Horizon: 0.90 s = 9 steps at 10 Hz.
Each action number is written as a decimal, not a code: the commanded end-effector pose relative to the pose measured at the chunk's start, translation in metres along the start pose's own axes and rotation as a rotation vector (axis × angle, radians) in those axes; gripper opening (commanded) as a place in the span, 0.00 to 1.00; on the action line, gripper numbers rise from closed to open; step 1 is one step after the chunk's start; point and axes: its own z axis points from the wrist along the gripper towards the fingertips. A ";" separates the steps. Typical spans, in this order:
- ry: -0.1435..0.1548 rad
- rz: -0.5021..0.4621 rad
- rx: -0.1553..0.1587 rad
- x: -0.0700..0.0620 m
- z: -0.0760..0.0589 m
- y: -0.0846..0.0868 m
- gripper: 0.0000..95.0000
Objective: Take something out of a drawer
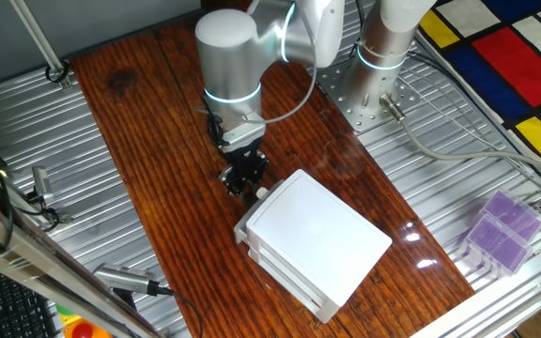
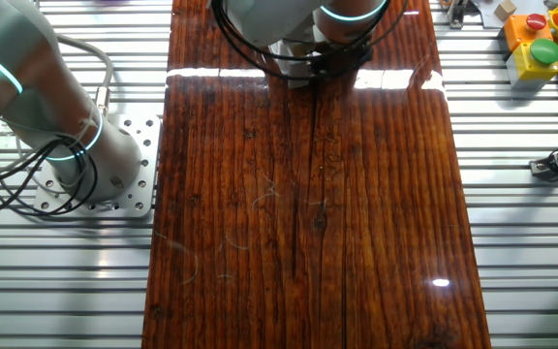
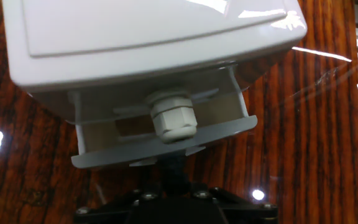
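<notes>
The white two-drawer unit [image 1: 319, 237] stands on the wooden table. In the hand view its upper drawer [image 3: 104, 158] is pulled out a little, so a narrow gap shows behind its front. The drawer's small white knob [image 3: 173, 121] sticks out toward me. My gripper [image 1: 244, 180] is at the unit's drawer side. In the hand view its dark fingers [image 3: 174, 169] form one narrow column, pressed together, ending just under the knob. They look narrower than the knob. A small tan lump is at the top right of the other fixed view. The unit is out of the other fixed view.
A purple box [image 1: 501, 230] lies on the metal rails at the right. Camera devices with cables stand on the rails at the left. The arm's base plate [image 1: 369, 94] is at the back. A yellow button box [image 2: 541, 39] sits beyond the table's corner.
</notes>
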 end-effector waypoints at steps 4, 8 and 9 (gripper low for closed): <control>0.002 -0.006 -0.004 0.010 -0.003 -0.001 0.00; 0.003 -0.018 -0.006 0.022 -0.005 -0.002 0.00; 0.004 -0.018 -0.006 0.024 -0.004 -0.001 0.00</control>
